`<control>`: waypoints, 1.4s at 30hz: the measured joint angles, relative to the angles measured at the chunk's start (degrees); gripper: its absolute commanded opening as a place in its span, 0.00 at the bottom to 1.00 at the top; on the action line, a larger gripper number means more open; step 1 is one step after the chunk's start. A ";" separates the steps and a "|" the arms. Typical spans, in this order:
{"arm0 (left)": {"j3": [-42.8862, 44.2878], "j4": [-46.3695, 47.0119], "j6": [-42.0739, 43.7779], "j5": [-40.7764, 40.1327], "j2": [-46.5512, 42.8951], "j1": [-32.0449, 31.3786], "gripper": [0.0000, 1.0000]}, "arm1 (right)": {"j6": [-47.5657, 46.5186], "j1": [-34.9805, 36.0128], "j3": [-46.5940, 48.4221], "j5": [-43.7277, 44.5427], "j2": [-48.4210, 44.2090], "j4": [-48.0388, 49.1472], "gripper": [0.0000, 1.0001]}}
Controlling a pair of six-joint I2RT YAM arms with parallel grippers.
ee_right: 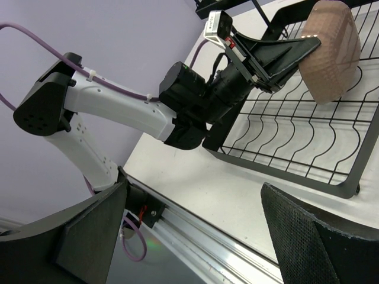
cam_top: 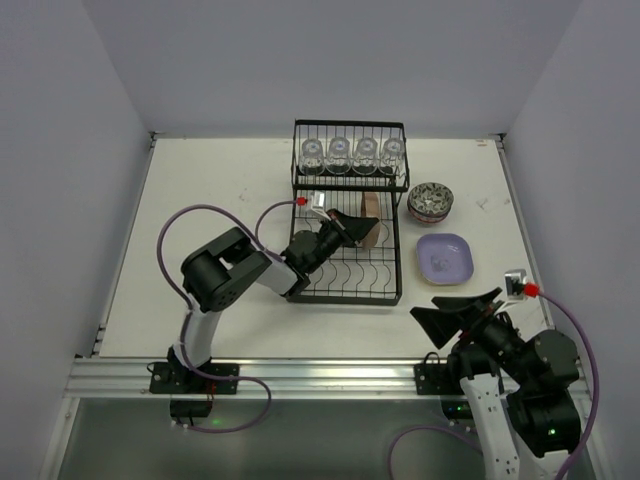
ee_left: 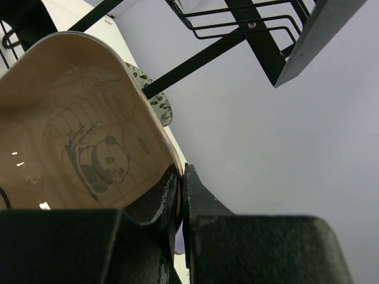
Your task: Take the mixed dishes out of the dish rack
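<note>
The brown plate [ee_left: 71,136] stood on edge at the dish rack [cam_top: 350,297]'s lower tier, rim pinched in the closed left end effector [ee_left: 181,177] (right end effector [cam_top: 458,308] wide open, empty). I judged a straight lift clear of the prongs best before swinging out.

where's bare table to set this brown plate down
Widest bare table lies left of the dish rack, out to its left edge. A narrower strip runs between the rack's front and the near rail. Right of the rack is crowded: bowls, purple plate.
</note>
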 measured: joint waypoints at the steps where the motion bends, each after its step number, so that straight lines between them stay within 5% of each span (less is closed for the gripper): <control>1: 0.00 0.44 -0.70 -0.09 0.28 0.00 0.00 | 0.00 0.00 0.04 0.00 0.00 -0.02 0.97; 20: 0.33 4.48 -11.93 -1.29 3.02 0.33 0.00 | -0.02 0.00 0.55 -0.07 -0.24 -1.22 0.97; 42: -1.42 1.99 -14.32 0.57 -0.24 0.17 0.00 | -0.35 0.00 0.55 -0.26 -0.24 -1.77 0.97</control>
